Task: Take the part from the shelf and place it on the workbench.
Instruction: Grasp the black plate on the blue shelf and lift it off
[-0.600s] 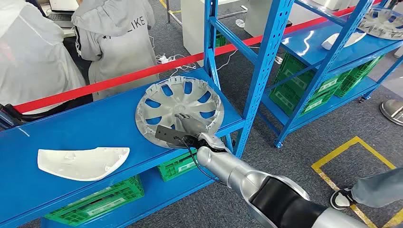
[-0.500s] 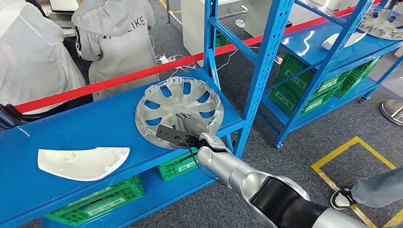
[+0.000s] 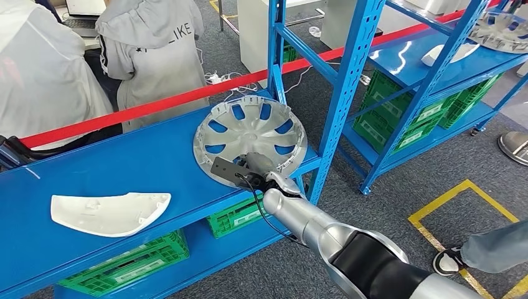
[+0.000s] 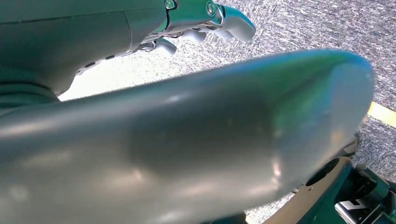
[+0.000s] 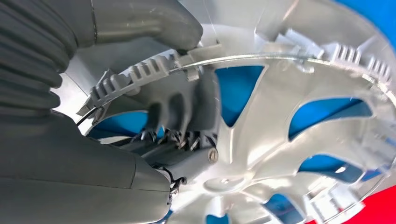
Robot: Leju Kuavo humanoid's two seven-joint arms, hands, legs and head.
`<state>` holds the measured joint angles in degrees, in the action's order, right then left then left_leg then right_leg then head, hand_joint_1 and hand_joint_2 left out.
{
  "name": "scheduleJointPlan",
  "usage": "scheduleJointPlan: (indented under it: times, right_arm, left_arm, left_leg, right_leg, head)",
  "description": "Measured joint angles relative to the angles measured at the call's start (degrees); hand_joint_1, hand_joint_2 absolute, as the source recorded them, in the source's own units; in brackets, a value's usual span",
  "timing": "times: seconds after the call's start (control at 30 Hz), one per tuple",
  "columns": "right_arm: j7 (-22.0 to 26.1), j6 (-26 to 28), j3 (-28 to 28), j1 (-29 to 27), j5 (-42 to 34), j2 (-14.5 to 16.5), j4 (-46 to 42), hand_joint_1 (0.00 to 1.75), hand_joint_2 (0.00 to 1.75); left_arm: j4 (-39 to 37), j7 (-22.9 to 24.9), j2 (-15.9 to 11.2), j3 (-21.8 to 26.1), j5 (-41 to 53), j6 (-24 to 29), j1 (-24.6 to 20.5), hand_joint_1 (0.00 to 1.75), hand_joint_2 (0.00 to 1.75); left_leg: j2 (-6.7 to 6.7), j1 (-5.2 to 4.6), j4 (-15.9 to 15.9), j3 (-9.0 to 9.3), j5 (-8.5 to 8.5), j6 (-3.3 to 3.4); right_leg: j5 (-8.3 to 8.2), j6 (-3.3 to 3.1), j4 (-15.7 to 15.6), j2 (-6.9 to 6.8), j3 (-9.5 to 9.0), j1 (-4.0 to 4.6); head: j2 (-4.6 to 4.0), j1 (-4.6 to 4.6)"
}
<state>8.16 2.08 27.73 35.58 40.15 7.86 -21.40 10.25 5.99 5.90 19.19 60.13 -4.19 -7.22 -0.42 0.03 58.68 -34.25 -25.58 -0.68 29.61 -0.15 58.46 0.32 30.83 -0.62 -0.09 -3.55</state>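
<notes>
Nearest to us, our right arm point(image 3: 324, 233) reaches up from the lower right toward the blue shelf point(image 3: 124, 162). Our right hand point(image 3: 260, 169) grips the near rim of the silver hubcap point(image 3: 252, 134); in the wrist view, the thumb point(image 5: 144, 21) lies over the toothed edge and the fingers point(image 5: 182, 109) curl beneath it. The hubcap is tilted, its near edge in our grasp at the shelf's right end, beside the blue upright post point(image 3: 339, 99). Our left hand point(image 4: 205, 14) hangs over grey carpet, holding nothing, fingers loosely apart. Farther left on the shelf lies a white curved cover point(image 3: 109, 212), well apart from the hubcap. Green crates point(image 3: 134, 258) sit below. Beyond a red rail point(image 3: 155, 103), two people in pale tops sit with backs turned.
</notes>
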Motion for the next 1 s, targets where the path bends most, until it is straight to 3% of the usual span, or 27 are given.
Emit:
scheduleJointPlan:
  times: [0.47,0.73,0.87,1.0]
  right_arm:
    - [1.5,0.0,-0.6,0.0,-0.4,0.0,-0.2,1.75,1.75]
    - [6.2,2.4,-2.4,-0.5,-4.1,0.0,-3.0,1.75,1.75]
    - [6.7,4.0,-2.9,-0.9,-5.3,-0.1,-10.7,1.75,1.75]
    - [6.1,4.4,-1.8,-3.5,-6.7,-0.3,-25.8,1.75,1.75]
  left_arm:
    - [0.0,-0.1,0.0,0.0,-0.5,0.1,0.1,0.00,0.00]
    - [-0.1,-0.3,0.0,0.3,-0.7,0.5,0.9,0.00,0.00]
    - [-0.1,-1.3,0.0,1.2,-1.6,1.6,1.7,0.00,0.00]
    - [-0.1,-2.4,0.0,2.1,-2.3,2.3,2.5,0.00,0.00]
  left_leg:
    - [0.00,0.00,0.0,0.00,0.00,0.00]
    - [0.00,-0.01,0.0,-0.16,0.02,-0.01]
    - [0.06,-0.02,0.0,-0.37,0.11,-0.06]
    - [0.10,-0.02,0.0,-0.50,0.12,-0.07]
  right_leg:
    - [0.00,0.00,0.0,0.01,0.00,0.01]
    - [-0.04,0.02,0.0,0.01,0.10,0.01]
    - [-0.19,-0.02,0.0,0.09,0.39,0.01]
    - [-0.20,-0.04,0.0,0.14,0.59,0.00]
  head:
    - [0.00,0.01]
    - [0.00,0.01]
    - [0.00,0.01]
    - [0.00,0.00]
